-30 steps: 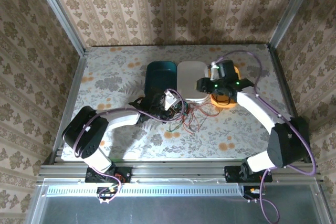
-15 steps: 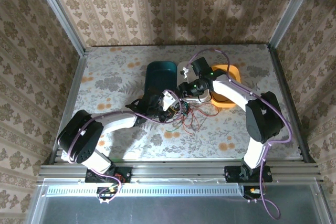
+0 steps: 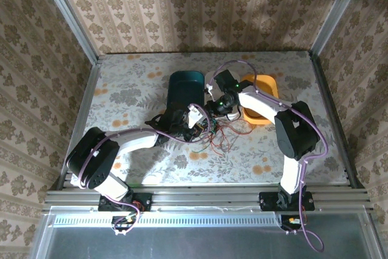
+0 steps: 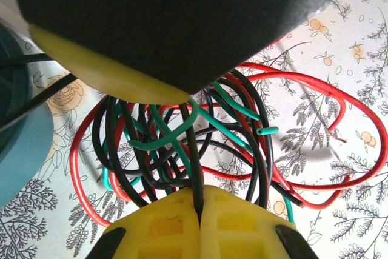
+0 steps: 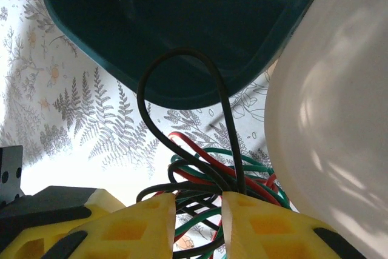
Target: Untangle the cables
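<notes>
Lying knotted on the floral worktop [image 3: 127, 89], just in front of a teal tray [image 3: 182, 86] and a white tray [image 5: 327, 119], the red, green and black cables [image 3: 219, 134] are looping over one another. On the near side, the left claw [image 4: 199, 203] is pinching a black strand, jaws closed. At the far side, the right claw [image 5: 198, 210] is hovering, jaws narrowly apart, strands passing between them.

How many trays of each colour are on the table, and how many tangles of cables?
Teal tray: 1
White tray: 1
Orange tray: 1
Cables, as one tangle: 1
Total: 4
</notes>
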Controlling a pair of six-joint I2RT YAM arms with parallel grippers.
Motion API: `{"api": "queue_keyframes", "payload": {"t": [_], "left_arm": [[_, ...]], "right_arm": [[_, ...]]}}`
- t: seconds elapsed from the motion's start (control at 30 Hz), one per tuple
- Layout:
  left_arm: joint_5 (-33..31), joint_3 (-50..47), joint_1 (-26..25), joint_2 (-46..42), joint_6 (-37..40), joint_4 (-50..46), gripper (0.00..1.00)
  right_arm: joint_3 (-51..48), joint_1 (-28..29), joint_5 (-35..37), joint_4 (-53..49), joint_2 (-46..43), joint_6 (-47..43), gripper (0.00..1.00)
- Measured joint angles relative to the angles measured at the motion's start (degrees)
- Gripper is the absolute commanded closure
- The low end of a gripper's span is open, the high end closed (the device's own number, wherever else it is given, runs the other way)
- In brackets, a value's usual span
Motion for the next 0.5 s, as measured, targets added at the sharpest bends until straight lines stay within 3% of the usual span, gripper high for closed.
{"api": "queue_keyframes", "payload": {"t": [0.4, 0.5], "left_arm": [[0.0, 0.0, -0.3, -0.4, 0.0, 0.0, 1.0], [0.0, 0.0, -0.3, -0.7, 0.0, 0.0, 1.0]], "right_arm": [[0.6, 0.6, 2.9, 0.0, 1.2, 0.0, 0.6], [1.4, 1.6, 4.2, 0.0, 1.6, 0.0, 0.69]]}}
